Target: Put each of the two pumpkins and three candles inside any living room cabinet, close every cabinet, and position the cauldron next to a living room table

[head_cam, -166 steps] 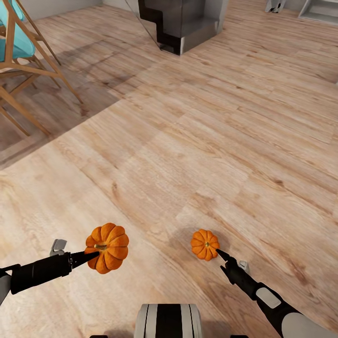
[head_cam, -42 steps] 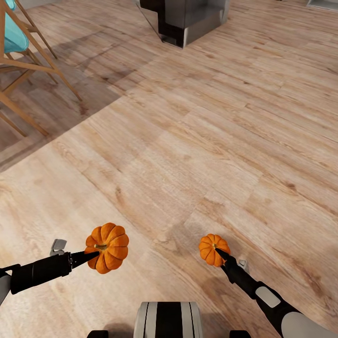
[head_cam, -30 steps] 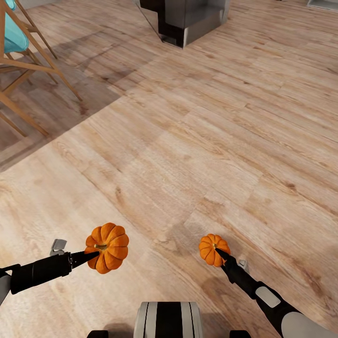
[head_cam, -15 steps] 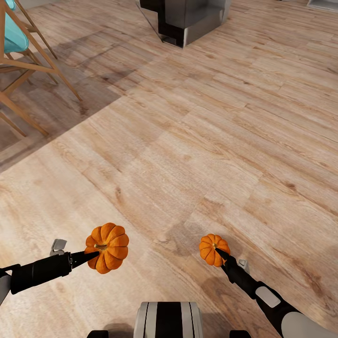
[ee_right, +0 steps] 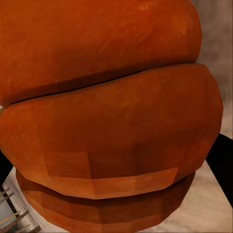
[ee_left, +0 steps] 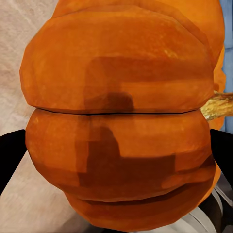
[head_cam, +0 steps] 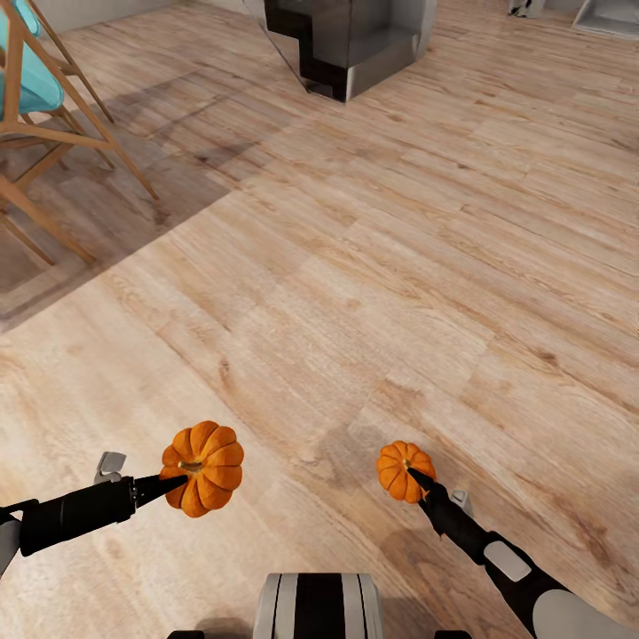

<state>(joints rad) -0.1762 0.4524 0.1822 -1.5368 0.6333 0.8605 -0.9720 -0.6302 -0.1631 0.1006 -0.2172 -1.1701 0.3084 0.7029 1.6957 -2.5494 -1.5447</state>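
left pincer (head_cam: 173, 484) is clamped on one pumpkin (head_cam: 202, 468), carried above the floor (head_cam: 373, 266) at the robot's front left. black fingers (ee_left: 10, 158) flank its ribbed body in the left wrist view, stem sticking out sideways. right pincer (head_cam: 415, 479) is clamped on the other pumpkin (head_cam: 405, 471), front right, stem facing up toward the head camera; in the right wrist view the orange body sits right between the jaws.

progress, as a judgement: both pumpkins are picked up and in transit, neither stowed yet. still to do: get both into a cabinet, fetch and stow three candles, shut every cabinet, put the cauldron next to a table. so roughly the first fifth, grasp phase only.

containers: none visible to report contents for. what's ahead is bare wood floor, a wooden chair with a teal seat (head_cam: 40, 89) at far left, and a dark grey stepped block (head_cam: 351, 40) at the top centre. can't tell what that block is, but it doesn't read as a low brown cabinet.

risk: both grips look like narrow tip pinches on round bodies, so either could slip while driving.
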